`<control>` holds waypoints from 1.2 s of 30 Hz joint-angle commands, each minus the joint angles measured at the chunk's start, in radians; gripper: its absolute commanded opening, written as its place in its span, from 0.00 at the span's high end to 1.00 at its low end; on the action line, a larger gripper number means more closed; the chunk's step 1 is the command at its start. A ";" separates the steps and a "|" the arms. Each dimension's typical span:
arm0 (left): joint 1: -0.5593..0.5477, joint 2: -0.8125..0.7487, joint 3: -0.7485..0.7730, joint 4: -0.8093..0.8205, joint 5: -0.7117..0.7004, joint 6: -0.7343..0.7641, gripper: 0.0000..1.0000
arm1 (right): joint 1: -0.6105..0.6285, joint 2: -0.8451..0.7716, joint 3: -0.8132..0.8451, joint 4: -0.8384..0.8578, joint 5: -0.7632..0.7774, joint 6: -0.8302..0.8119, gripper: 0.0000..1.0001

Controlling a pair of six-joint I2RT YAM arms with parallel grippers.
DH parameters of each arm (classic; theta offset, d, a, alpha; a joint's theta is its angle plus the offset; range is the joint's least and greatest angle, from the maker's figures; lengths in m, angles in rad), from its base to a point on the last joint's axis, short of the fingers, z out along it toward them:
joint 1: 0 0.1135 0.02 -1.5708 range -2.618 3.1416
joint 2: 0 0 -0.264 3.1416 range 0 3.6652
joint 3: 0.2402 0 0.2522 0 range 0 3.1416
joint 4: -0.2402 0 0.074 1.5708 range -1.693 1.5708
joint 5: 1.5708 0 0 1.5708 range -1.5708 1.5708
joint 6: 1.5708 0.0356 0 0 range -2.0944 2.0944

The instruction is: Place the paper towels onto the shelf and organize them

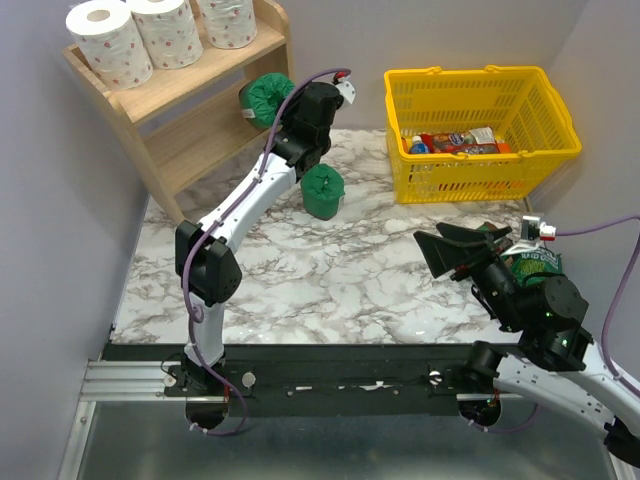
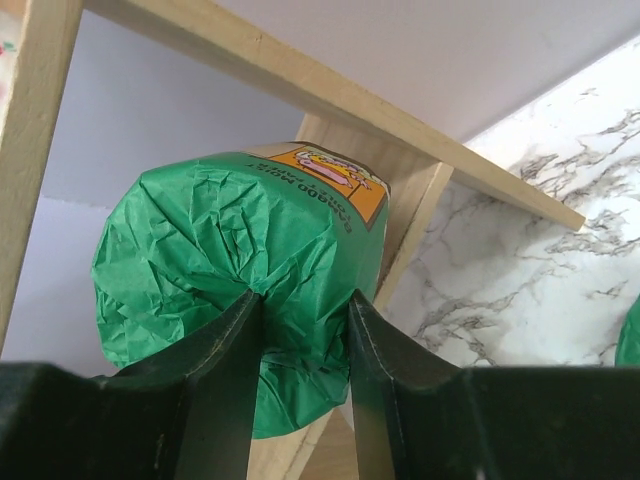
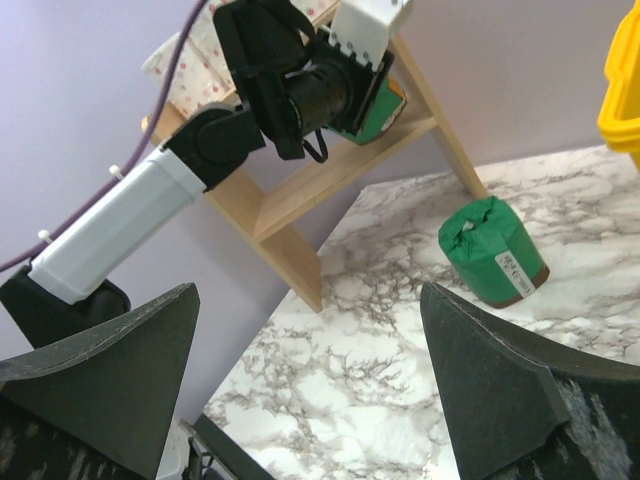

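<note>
Green roll (image 2: 240, 250), maybe on shelf (image 2: 330, 95), in end effector (image 2: 303, 297)

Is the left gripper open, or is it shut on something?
Partly open: the left gripper is letting go of the crumpled end of a green roll, both jaws moving apart.

shelf (image 1: 185, 80): pale wood, matt, smooth
green roll (image 2: 230, 250): crinkled paper wrap, matt
white rolls (image 1: 110, 45): soft paper, dimpled
table (image 1: 330, 270): marble-patterned, slight sheen
basket (image 1: 460, 172): yellow plastic mesh, glossy
</note>
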 commanded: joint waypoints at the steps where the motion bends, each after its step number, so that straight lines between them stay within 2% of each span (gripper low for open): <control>1: 0.016 0.022 0.045 0.072 -0.038 0.049 0.55 | 0.000 -0.034 0.035 -0.008 0.064 -0.048 0.00; 6: 0.037 0.036 0.041 0.079 -0.021 0.040 0.52 | 0.001 -0.040 0.041 -0.008 0.069 -0.063 0.00; 10: 0.055 0.052 0.036 0.091 -0.016 0.049 0.43 | 0.000 -0.046 0.038 -0.008 0.073 -0.063 0.00; 21: 0.081 0.065 0.015 0.214 -0.058 0.152 0.39 | 0.001 0.001 0.044 -0.008 0.078 -0.057 0.00; 26: 0.055 0.042 0.030 0.194 -0.004 0.115 0.31 | 0.000 0.021 0.044 -0.006 0.075 -0.053 0.00; 36: 0.014 -0.032 -0.036 0.130 0.059 0.026 0.31 | 0.001 -0.011 0.034 -0.006 0.055 -0.043 0.00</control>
